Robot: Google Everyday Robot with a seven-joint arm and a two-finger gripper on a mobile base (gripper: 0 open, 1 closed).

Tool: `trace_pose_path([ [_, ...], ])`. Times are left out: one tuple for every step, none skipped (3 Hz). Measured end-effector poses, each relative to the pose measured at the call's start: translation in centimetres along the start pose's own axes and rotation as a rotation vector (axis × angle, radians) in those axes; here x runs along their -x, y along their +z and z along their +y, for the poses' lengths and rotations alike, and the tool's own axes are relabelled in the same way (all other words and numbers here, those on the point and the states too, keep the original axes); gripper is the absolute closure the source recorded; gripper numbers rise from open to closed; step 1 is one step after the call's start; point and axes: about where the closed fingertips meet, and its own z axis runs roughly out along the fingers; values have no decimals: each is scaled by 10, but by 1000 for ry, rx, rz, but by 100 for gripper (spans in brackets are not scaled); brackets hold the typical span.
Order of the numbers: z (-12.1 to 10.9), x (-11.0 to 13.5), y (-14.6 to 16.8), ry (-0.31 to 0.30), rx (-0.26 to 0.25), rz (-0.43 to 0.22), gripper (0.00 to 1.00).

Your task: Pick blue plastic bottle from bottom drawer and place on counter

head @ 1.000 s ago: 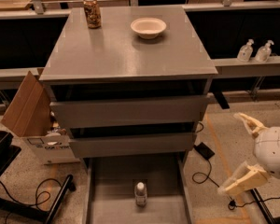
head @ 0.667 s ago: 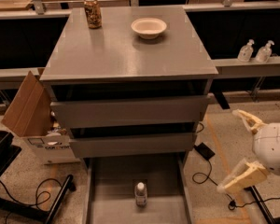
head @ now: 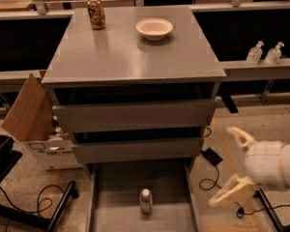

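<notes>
– Grey floor of the bottom drawer (head: 113, 192) at the near edge, pulled right out. The blue plastic bottle (head: 145, 200) stands upright on it, white cap up, about midway between the low side walls.
– And the gripper (head: 221, 166)?
– Off to the right of the drawer, over the speckled floor, well apart from the bottle. Its pale fingers (head: 234, 192) are spread wide with nothing between them.
– What's behind?
– Two closed drawer fronts, the lower front (head: 137, 150) and the upper front (head: 135, 115), stacked above the open one. A cardboard box (head: 29, 112) leans at the cabinet's left, and a black cable (head: 210, 181) trails on the floor to the right.
– Up top?
– The counter (head: 130, 57), glossy grey, carries a pale bowl (head: 154, 28) and, at its far left corner, a brown drink can (head: 96, 13). Farther right, two pump-dispenser bottles (head: 254, 52) sit on a narrow ledge (head: 241, 71).
</notes>
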Motion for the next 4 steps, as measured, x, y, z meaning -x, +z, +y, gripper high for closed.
trace_pose_path([
  [26,-34,88,41,48,-109,0],
  [31,-55,149,11,64,-197,0],
  [40,-84,203,9,113,-270,0],
  [61,-103,228,73,157,-304,0],
])
